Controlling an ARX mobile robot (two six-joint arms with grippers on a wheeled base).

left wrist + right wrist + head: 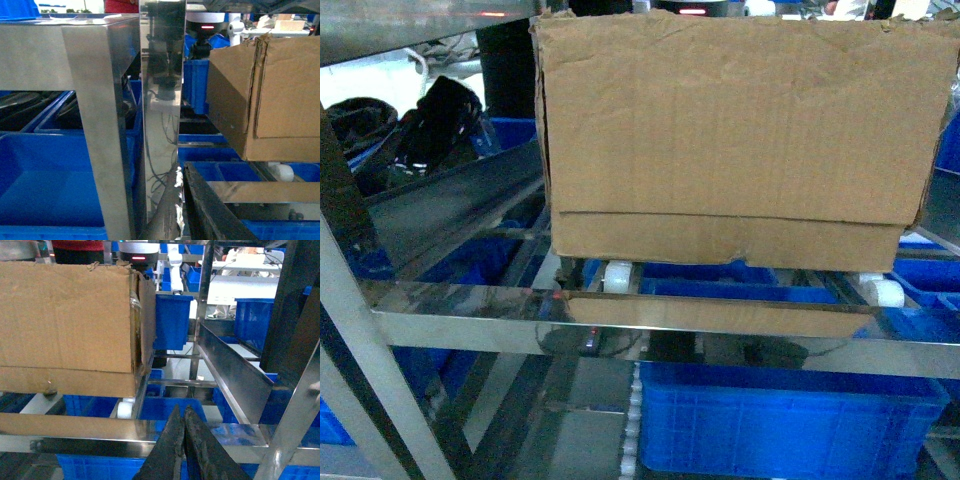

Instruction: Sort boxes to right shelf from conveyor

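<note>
head: close, frontal on box (735, 140) | wrists: flank it low, left and right | shared: box

Brown creased box (735, 140), shiny steel shelf (650, 315), white rollers (617, 276), blue crates (780, 420).

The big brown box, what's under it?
The cardboard box sits on the shelf, on white rollers. Blue crates lie below. The box hides most of the roller tracks.

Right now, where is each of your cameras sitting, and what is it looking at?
Head: on the robot, facing the cardboard box on the steel shelf; no arms show.
Left wrist: left of the box; one dark finger shows.
Right wrist: right of the box; closed fingers show.
All share the box.
</note>
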